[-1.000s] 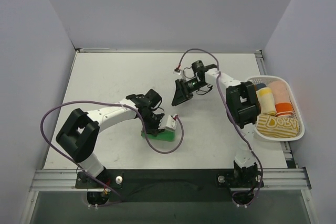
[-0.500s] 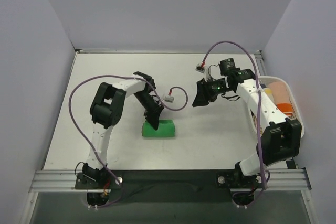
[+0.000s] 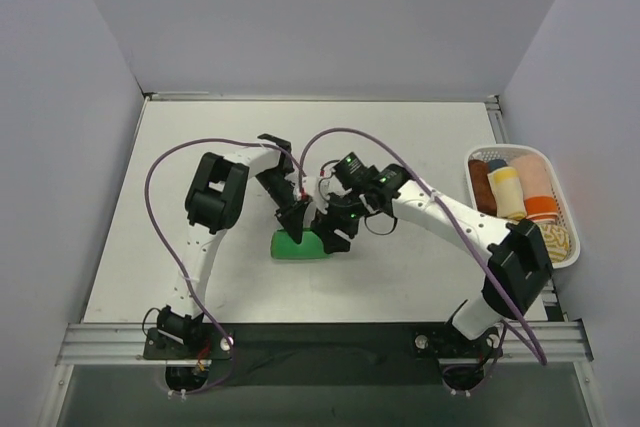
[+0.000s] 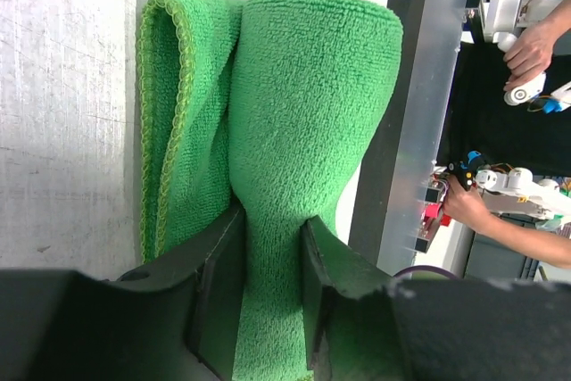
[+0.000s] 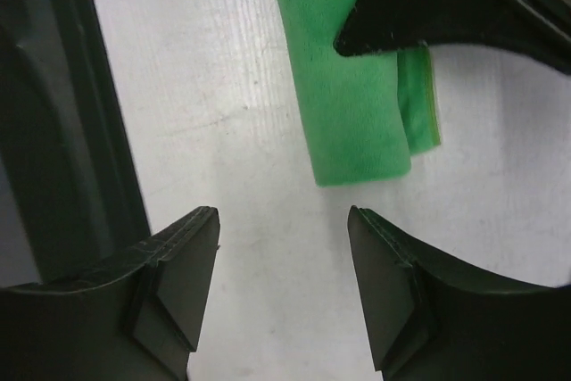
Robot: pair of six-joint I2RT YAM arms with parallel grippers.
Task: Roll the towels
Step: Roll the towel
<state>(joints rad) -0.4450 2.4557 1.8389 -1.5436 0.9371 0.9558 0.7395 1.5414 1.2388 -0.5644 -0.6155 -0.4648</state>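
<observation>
The bright green towel (image 3: 298,246) lies as a roll on the table, with a loose folded flap along one side (image 4: 165,131). My left gripper (image 3: 293,224) is shut on the roll's middle (image 4: 303,113). Its two black fingers squeeze the cloth into a waist (image 4: 272,252). My right gripper (image 3: 332,234) hangs open just off the roll's right end, nothing between its fingers (image 5: 284,220). In the right wrist view the green towel (image 5: 348,104) lies beyond the fingertips, partly covered by the left gripper's black finger (image 5: 446,6). A pale yellow rolled towel (image 3: 507,191) sits in the basket.
A white slatted basket (image 3: 510,149) stands at the table's right edge and holds several rolled towels, brown, peach and orange among them. Purple cables loop above both arms. The metal front rail (image 3: 320,335) runs along the table's near edge.
My right arm has swung in from the right side of the table to the green roll's right end, and its jaws have opened wider. The left gripper has stayed pinched on the roll.
</observation>
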